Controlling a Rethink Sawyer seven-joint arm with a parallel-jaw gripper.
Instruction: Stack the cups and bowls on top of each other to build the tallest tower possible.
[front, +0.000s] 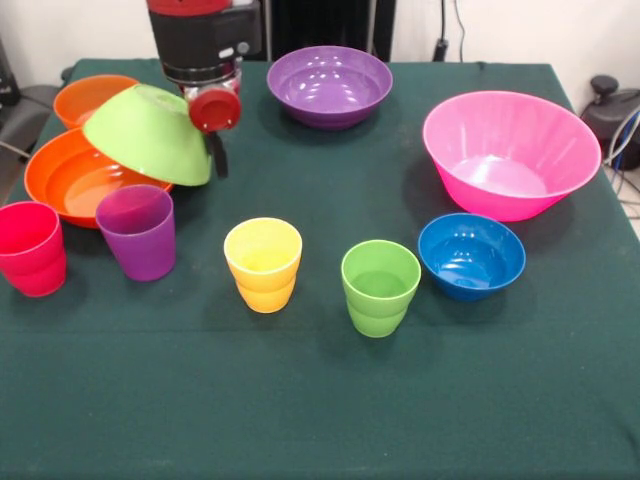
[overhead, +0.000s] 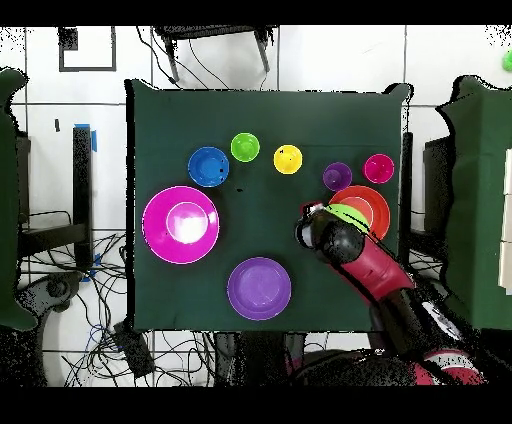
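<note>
**Lime green bowl resting tilted on the large orange bowl**

Taking the large glossy orange plastic bowl (front: 70, 180) as landmark: the red ribbed plastic tumbler (front: 30, 248) stands just in front of it at the left, the purple tumbler (front: 137, 231) touching its front rim. The small orange bowl (front: 92, 97) sits just behind it. Above its right rim, the open gripper (front: 212, 135) is at the rim of the upturned, tilted lime green plastic bowl (front: 150, 132). Further right stand the yellow tumbler (front: 263, 264), purple bowl (front: 329, 85), green tumbler (front: 380, 287), small blue bowl (front: 471, 255) and big pink bowl (front: 511, 152), all upright and apart; no tower stands.
</note>
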